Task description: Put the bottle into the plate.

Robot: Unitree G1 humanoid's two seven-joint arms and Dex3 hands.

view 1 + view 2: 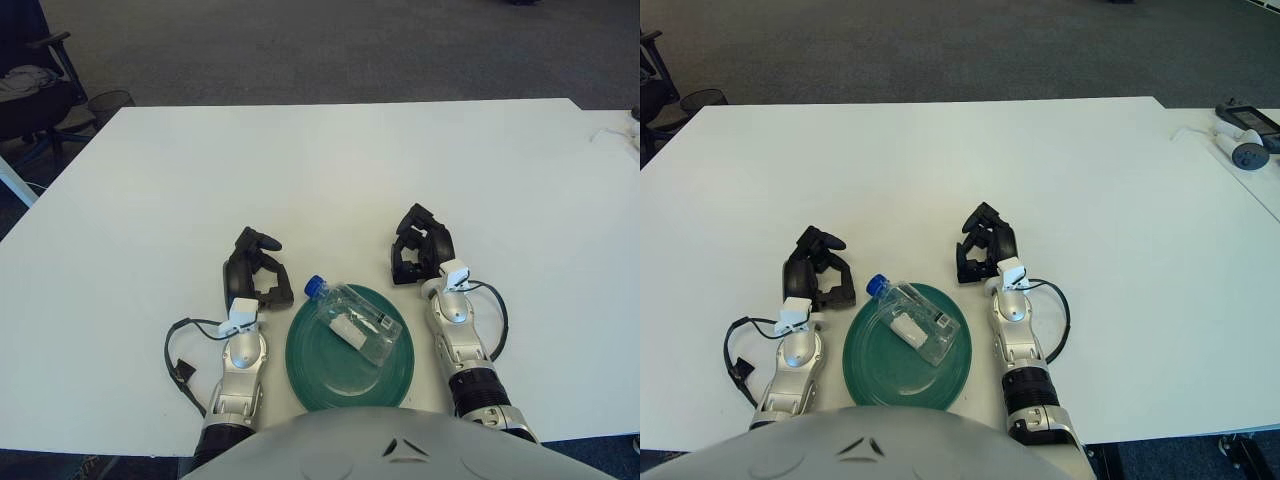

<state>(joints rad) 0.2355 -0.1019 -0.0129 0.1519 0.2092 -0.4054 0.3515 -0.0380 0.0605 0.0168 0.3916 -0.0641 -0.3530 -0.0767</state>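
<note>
A clear plastic bottle (352, 320) with a blue cap lies on its side in the green plate (320, 375), cap end over the plate's upper left rim. My left hand (255, 272) shows just left of the plate, fingers loosely curled, holding nothing. My right hand (418, 248) shows just above and right of the plate, fingers loosely curled, holding nothing. Neither hand touches the bottle.
The white table (330, 170) stretches far ahead. A black chair (30, 90) and a wire bin (108, 103) stand off its far left corner. A second table at right carries controllers (1245, 135). Cables loop beside both wrists.
</note>
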